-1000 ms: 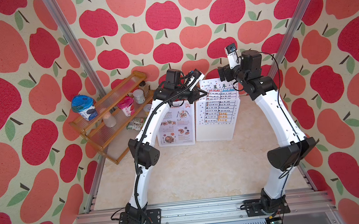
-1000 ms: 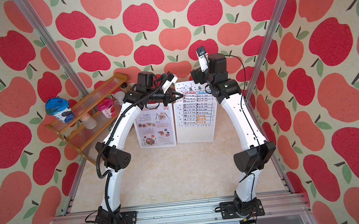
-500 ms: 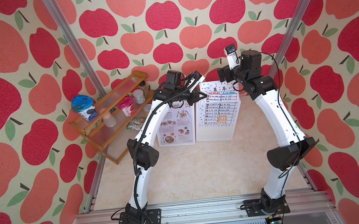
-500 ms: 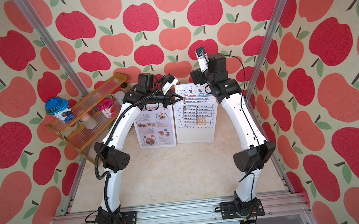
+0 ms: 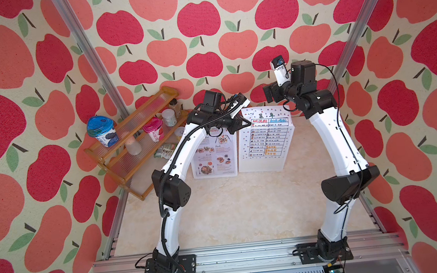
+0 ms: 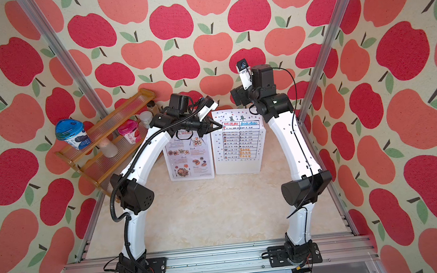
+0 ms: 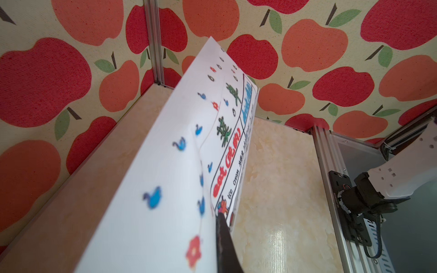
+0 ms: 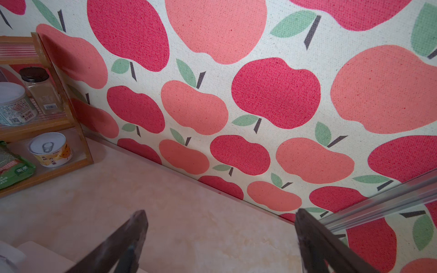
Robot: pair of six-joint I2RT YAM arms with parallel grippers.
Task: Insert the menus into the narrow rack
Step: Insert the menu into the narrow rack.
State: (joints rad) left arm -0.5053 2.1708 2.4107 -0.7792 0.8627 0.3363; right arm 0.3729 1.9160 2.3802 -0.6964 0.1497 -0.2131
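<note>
Two menus stand upright side by side at the back middle of the table in both top views. The photo menu (image 5: 215, 154) is on the left, partly behind my left arm. The table menu (image 5: 265, 140) with dotted border sits against a white upright rack (image 5: 290, 146); its slot is hidden. My left gripper (image 5: 247, 123) is shut on that menu's upper left corner; in the left wrist view the sheet (image 7: 165, 189) curls beside a black finger (image 7: 223, 236). My right gripper (image 8: 220, 224) hangs open and holds nothing, over bare table behind the menus near the back wall.
A wooden stepped shelf (image 5: 131, 148) stands at the back left with a blue-lidded cup (image 5: 102, 130), a pink cup (image 5: 153, 128), jars, a can (image 8: 49, 149) and a green packet. Apple-print walls and aluminium posts (image 5: 350, 37) close in the back and sides.
My left gripper and the table menu's top edge have sunk slightly. The right arm has moved slightly left.
</note>
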